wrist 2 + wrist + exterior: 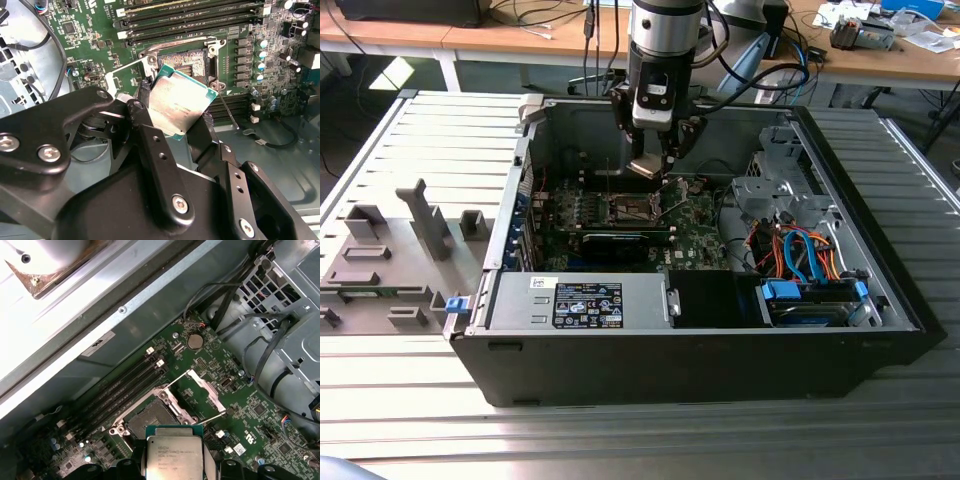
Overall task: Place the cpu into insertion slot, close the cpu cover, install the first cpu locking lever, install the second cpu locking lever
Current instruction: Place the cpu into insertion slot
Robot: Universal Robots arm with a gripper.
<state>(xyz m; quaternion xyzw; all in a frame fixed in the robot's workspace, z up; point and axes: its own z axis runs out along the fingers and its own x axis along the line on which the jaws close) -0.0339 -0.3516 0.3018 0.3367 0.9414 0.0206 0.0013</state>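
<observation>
The cpu [177,107] is pinched in the jaws, up in the air. The insertion slot [628,208], at seven o'clock of it in the exterior view, is empty. The cpu cover [206,390] stands open.

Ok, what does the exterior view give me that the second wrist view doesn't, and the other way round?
Exterior view: the whole open computer case, its power supply, the blue drive bay, and a grey fixture on the table at the exterior view's left. Second wrist view: the end effector shut on the cpu by its edges, the chip tilted and not yet seated. Both: the cpu held over the open insertion slot on the green motherboard.
</observation>
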